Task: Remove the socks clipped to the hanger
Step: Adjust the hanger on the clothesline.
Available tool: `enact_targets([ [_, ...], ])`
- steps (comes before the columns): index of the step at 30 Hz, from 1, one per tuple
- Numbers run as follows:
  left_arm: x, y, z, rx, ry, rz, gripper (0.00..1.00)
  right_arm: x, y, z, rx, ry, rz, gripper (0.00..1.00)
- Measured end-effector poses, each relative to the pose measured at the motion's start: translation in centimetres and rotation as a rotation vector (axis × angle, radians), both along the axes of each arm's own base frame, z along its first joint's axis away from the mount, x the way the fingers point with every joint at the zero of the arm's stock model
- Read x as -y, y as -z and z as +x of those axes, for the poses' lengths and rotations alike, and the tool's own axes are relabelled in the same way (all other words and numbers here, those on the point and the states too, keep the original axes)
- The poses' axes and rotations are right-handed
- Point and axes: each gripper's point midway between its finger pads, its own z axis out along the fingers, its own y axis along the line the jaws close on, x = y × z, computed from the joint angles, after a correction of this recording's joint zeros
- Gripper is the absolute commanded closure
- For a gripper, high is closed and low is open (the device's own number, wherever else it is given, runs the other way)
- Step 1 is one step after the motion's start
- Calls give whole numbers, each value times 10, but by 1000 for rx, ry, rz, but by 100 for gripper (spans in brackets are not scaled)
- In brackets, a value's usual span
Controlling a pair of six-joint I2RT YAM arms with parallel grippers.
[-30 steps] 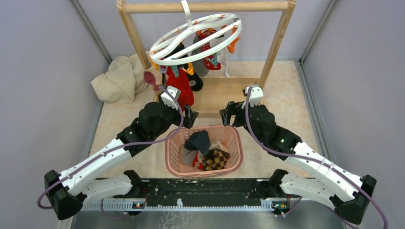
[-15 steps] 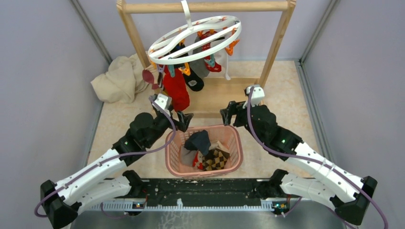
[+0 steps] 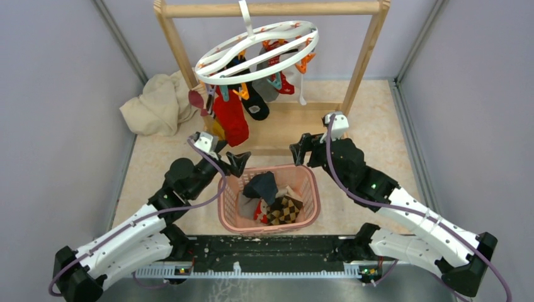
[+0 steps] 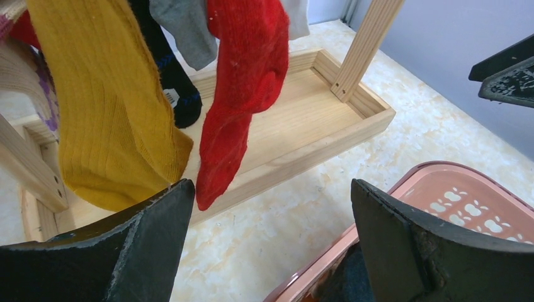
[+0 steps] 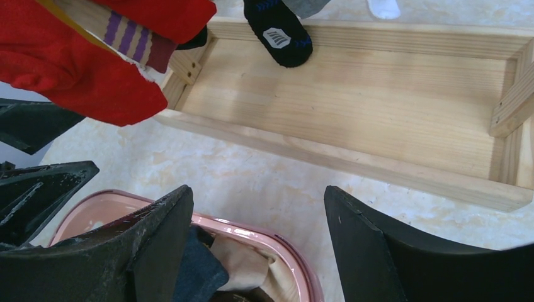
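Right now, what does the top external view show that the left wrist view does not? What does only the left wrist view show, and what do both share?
Only the top external view shows the white hanger, the beige cloth heaped at the left, and the checked sock lying in the basket. Only the left wrist view shows the apple-shaped cut-outs in the basket wall. Both show the red sock still hanging, the pink basket and the wooden tray.
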Motion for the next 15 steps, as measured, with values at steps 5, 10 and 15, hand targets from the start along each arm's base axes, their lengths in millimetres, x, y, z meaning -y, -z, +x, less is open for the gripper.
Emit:
enact_targets([
  [5, 0, 7, 8, 17, 0, -15, 1, 0, 0, 0, -1, -3, 0, 23],
  [10, 6, 10, 18, 25, 11, -20, 2, 0, 0, 0, 0, -3, 0, 23],
  [15, 8, 11, 27, 34, 11, -25, 3, 2, -4, -2, 8, -2, 10, 23],
])
